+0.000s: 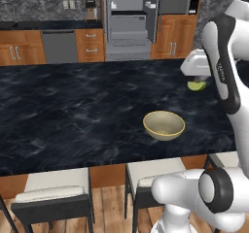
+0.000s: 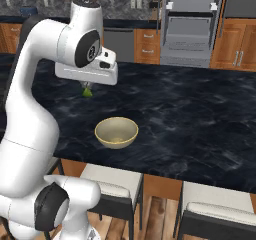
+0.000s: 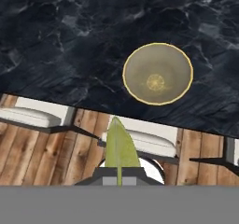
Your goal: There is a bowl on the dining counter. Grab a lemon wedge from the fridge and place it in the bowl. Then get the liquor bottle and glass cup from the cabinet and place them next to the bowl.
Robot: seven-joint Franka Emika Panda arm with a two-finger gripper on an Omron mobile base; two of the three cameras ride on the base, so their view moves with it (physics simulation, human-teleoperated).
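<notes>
- One lemon wedge point(image 1: 196, 86), yellow-green, is pinched between the closed fingers of the gripper point(image 1: 197, 81). In the hand view the wedge point(image 3: 119, 148) stands as a narrow pointed green sliver rising from between the finger tips.
- One gripper point(image 2: 87, 87) hangs in the air above the dining counter point(image 1: 73, 110), with the wedge point(image 2: 87, 91) showing just below the white hand. The wedge is off to one side of the bowl, not over it.
- One bowl point(image 1: 164, 125) sits upright on the counter, near the edge that faces the stools. It is shallow and wide, olive-yellow, with a pale rim. Nothing lies in it; the hand view shows its bare inside with a lighter patch at the centre point(image 3: 158, 73).
- One counter top, black marbled stone point(image 2: 200, 119), on a brown wooden base.
- Three white-seated stools point(image 1: 56, 191) point(image 1: 155, 174) with dark frames stand at the near side of the counter in the left base view.
- One grey fridge point(image 1: 131, 18) stands at the far wall with its doors open, showing white door bins and shelves.
- One grey dishwasher panel point(image 1: 59, 46) is set among the wooden cabinets point(image 1: 19, 47) to the left of the fridge.
- Floor under the stools is brown wooden boards point(image 3: 42, 157).
</notes>
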